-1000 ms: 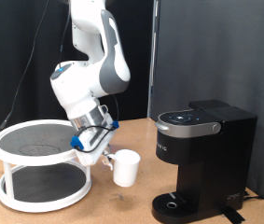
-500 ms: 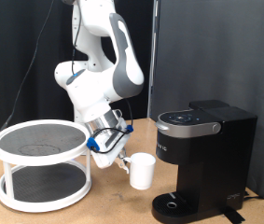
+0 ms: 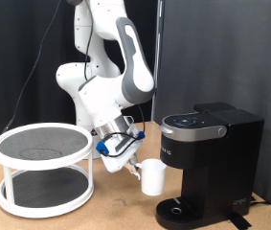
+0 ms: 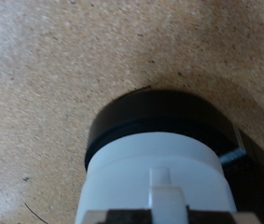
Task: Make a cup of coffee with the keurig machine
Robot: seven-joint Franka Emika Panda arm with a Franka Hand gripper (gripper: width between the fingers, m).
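My gripper is shut on the handle of the white cup and holds it in the air just left of the black keurig machine in the exterior view. The cup hangs above the table, close to the machine's drip base. In the wrist view the cup fills the lower middle, with its handle between my fingers, and the round black drip base lies right behind it.
A white two-tier round rack with dark mesh shelves stands at the exterior view's left on the wooden table. A black curtain hangs behind.
My arm has carried the cup to the exterior view's right, from beside the rack to right next to the machine's front.
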